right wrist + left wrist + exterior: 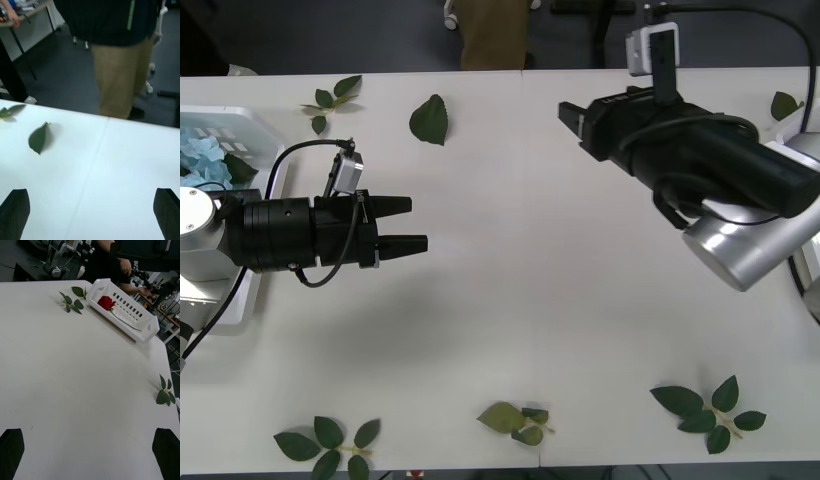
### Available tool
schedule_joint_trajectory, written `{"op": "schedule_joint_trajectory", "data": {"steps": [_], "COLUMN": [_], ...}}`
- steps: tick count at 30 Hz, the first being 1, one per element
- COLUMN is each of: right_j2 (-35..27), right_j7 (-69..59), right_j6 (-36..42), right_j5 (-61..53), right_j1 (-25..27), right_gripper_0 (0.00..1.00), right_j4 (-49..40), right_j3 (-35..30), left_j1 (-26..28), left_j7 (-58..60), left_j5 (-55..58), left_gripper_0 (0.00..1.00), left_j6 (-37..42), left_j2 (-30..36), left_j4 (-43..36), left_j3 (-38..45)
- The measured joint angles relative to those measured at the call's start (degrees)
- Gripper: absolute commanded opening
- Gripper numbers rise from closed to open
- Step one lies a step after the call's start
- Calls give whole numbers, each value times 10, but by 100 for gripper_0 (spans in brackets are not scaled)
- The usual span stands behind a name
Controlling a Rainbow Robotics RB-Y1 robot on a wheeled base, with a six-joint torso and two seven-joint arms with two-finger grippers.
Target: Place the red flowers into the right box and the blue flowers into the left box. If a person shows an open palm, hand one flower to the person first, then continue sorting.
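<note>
Both grippers are hanging empty over bare table, jaws parted: the left gripper [415, 223] at nine o'clock, the right gripper [565, 118] at two. Blue flowers [205, 160] are lying in the left box [255, 125]. A red flower [106, 302] is resting in the right box [144, 317] (sorting looks nearly finished), its stem running along the box's length.

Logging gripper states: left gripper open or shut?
Open. The left gripper shows a gap between its black fingers, held over bare table, holding nothing.

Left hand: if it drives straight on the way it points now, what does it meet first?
Probably nothing soon: the open left hand faces bare table. The right box sits off-line, I think.
</note>
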Motion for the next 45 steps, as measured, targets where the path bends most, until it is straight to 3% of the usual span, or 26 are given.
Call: {"op": "schedule_joint_trajectory", "data": {"steps": [3,6,12,15,18,21,24,27,29,39,45], "right_j2": [-56,-115,-208,-231,-235,-234,-229,-200,-171,-50,-30], "right_j7": [0,11,85,85,84,61,35,37,66,583,910], "right_j6": [-57,-186,-398,-445,-452,-409,-291,-121,-73,62,98], "right_j5": [-83,-165,-236,-238,-246,-277,-289,-288,-294,-661,-902], "right_j1": [8,7,-31,-66,-86,-88,-88,-80,-66,-1,11], "right_gripper_0": [96,96,96,96,96,96,95,95,95,95,95], "right_j4": [29,81,161,176,174,157,134,114,106,161,265], "right_j3": [-6,20,171,257,300,306,287,228,179,-15,-49], "left_j1": [0,0,0,0,0,0,0,0,0,0,0], "left_j7": [0,0,0,0,0,0,0,0,0,0,0], "left_j5": [0,0,0,0,0,0,0,0,0,0,0], "left_gripper_0": [100,100,100,100,100,100,100,100,100,100,100], "left_j6": [0,0,0,0,0,0,0,0,0,-1,-1], "left_j2": [0,0,0,0,0,0,0,0,0,0,0], "left_j4": [0,0,0,1,1,1,1,1,1,1,1], "left_j3": [0,0,0,0,0,0,0,0,0,0,0]}}
